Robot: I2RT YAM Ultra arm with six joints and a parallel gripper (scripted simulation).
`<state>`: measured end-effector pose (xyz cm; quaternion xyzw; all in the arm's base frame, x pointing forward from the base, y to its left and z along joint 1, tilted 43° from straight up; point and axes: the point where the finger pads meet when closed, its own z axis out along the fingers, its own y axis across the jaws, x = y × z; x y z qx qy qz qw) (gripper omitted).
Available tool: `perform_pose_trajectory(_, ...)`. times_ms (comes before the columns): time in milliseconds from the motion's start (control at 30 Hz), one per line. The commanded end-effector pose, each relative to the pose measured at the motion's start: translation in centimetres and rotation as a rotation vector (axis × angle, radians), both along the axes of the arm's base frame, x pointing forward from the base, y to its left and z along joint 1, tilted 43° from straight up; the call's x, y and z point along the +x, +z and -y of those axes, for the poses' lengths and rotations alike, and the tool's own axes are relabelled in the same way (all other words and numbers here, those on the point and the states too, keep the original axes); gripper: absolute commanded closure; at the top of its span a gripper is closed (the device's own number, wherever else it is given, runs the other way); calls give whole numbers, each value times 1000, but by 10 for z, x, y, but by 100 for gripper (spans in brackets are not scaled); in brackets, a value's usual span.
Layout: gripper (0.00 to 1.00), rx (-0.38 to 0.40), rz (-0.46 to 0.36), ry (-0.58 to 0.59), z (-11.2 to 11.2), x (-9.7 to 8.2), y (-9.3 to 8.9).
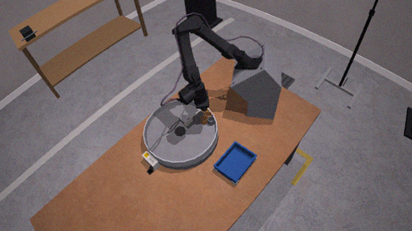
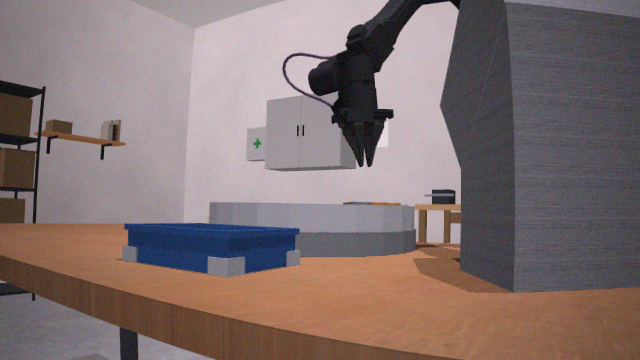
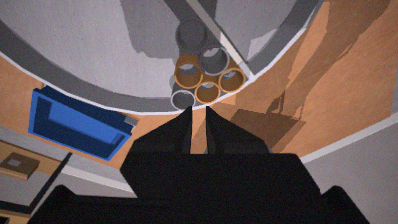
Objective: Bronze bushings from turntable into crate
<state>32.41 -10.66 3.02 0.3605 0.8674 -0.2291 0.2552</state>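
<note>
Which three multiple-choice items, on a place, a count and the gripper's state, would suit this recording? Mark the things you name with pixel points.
1. Where are the bronze bushings (image 3: 180,77)?
A. in the crate
B. on the turntable
C. on the floor

2. How many bronze bushings show?
A. three
B. one
C. six

3. What is between the gripper's fingertips?
A. a bushing
B. the crate
C. nothing

1 B: they stand inside the rim of the turntable (image 1: 184,162) (image 2: 310,217) (image 3: 145,106).
2 A: three orange-brown rings in the wrist view.
3 C: a bare gap separates the gripper's (image 2: 365,165) (image 3: 199,107) tips.
</note>
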Motion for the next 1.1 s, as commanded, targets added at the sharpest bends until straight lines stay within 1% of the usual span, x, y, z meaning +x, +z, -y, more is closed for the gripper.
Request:
perform_pose_trajectory(0,85,-3,99,40,7,45,-17)
perform_pose_trajectory(67,85,-3,99,40,8,47,-20)
perform_pose_trajectory(100,85,-2,99,54,3,48,-20)
perform_pose_trajectory(167,85,-2,99,60,1,49,-20)
perform_pose_trajectory(200,85,-8,120,57,2,51,-12)
perform_pose_trajectory(400,85,-13,123,55,2,51,-10)
perform_pose_trajectory(433,85,-12,97,55,2,41,-18)
perform_pose_trajectory(1067,85,-12,97,55,2,41,-18)
